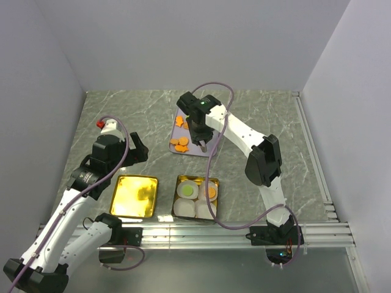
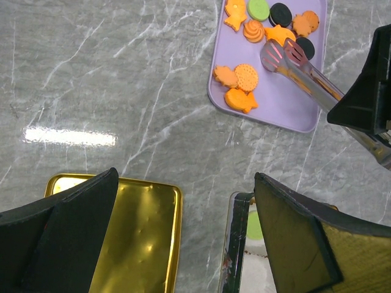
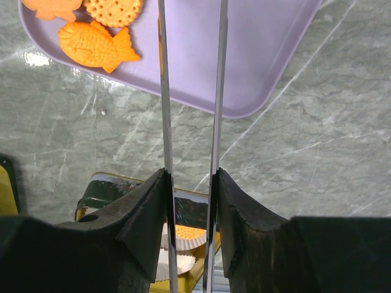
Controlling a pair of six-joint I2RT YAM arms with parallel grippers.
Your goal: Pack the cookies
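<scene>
The cookies (image 1: 179,144) lie on a purple tray (image 1: 181,130); mostly orange, a few black and one green show in the left wrist view (image 2: 239,85). My right gripper (image 1: 200,129) is shut on metal tongs (image 3: 164,91) above the tray's near edge. The tongs' tips (image 2: 276,55) hang over the cookies, slightly apart, with nothing seen between them. An open tin (image 1: 181,180) holds white paper cups, one with a green cookie (image 1: 187,191) and one with an orange cookie (image 3: 189,235). My left gripper (image 2: 184,174) is open and empty, above the table behind the lid.
A gold lid (image 1: 134,196) lies left of the tin, near the front edge. The right arm's cable (image 1: 214,159) loops over the tin's right side. Grey walls close in the marble table on the left, back and right.
</scene>
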